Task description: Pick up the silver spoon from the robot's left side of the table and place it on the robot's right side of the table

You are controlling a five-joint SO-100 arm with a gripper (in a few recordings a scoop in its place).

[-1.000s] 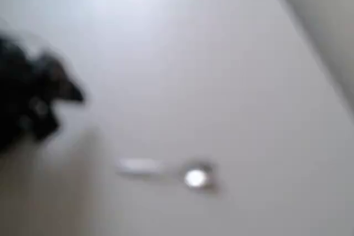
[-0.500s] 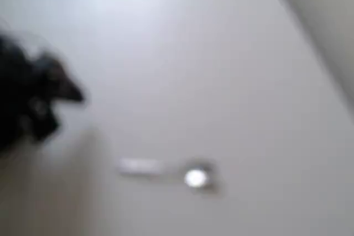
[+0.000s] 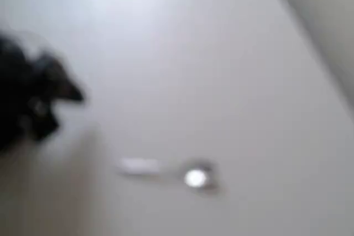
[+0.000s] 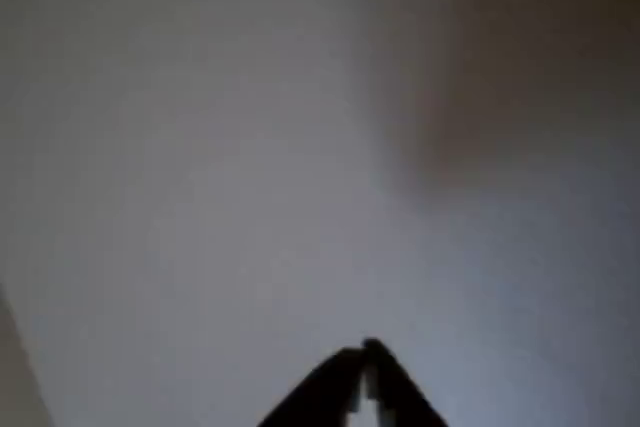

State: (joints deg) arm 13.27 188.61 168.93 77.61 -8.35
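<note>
Honestly, nothing has shifted over the last second: your gripper (image 4: 366,367) is still parked at the overhead view's left edge, jaws clenched on nothing. The spoon (image 3: 166,172) lies flat on the table (image 3: 221,70), well apart. You've yet to start the approach.

White table, silver spoon, black gripper

The table (image 3: 221,70) is plain white, unpatterned; the silver spoon (image 3: 188,174) has a bright white glint on its bowl; the gripper (image 4: 365,362) is solid black, with a pale sliver between its fingers.
</note>
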